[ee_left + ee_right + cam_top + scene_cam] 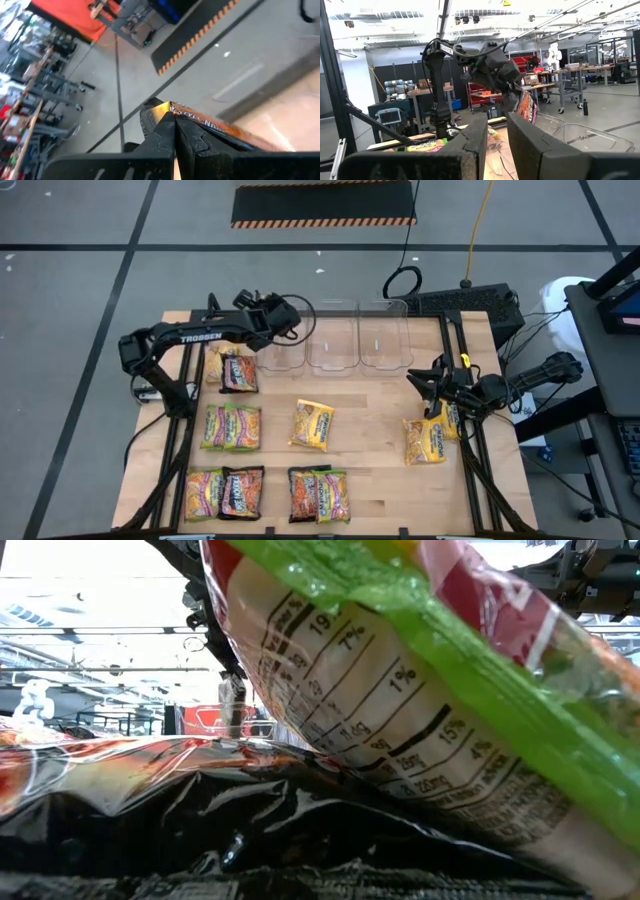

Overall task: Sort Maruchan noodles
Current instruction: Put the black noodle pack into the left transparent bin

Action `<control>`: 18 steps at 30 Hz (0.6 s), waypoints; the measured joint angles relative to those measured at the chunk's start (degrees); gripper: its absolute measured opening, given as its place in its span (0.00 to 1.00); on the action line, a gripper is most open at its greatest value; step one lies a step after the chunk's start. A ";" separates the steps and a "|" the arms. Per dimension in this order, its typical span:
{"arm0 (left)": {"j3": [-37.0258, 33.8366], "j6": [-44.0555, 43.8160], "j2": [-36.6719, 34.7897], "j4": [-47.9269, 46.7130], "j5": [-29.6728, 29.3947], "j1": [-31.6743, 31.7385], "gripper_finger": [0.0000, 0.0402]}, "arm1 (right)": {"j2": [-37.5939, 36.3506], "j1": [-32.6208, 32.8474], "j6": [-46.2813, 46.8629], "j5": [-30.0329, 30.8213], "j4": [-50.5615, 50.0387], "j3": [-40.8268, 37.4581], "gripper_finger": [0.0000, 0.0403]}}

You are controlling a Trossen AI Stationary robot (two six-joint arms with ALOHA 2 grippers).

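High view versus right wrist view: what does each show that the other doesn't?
Only the high view shows the noodle packets spread over the table, all three clear bins, and the right gripper near two yellow packets.

Only the right wrist view shows the packet hanging below the left gripper, which is shut on it, above a bin, and the room behind.

Both show the left arm by the bins.
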 joint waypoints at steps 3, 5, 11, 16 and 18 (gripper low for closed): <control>0.00 2.35 -0.02 0.01 1.04 -1.58 0.00 | 0.00 0.00 -0.04 0.00 0.01 0.02 0.17; 0.00 3.77 -0.02 -0.07 3.39 -2.74 0.00 | 0.00 0.02 -0.04 0.00 0.00 0.02 0.17; 0.00 8.24 -0.02 -0.39 7.00 -6.81 0.00 | 0.00 0.02 -0.04 0.00 0.00 0.00 0.17; 0.00 15.07 -0.02 -0.35 9.68 -9.22 0.00 | 0.00 0.00 -0.04 0.00 0.00 0.02 0.17; 0.00 17.84 -0.02 -0.35 10.98 -9.63 0.00 | 0.00 0.00 -0.04 -0.02 0.00 0.00 0.17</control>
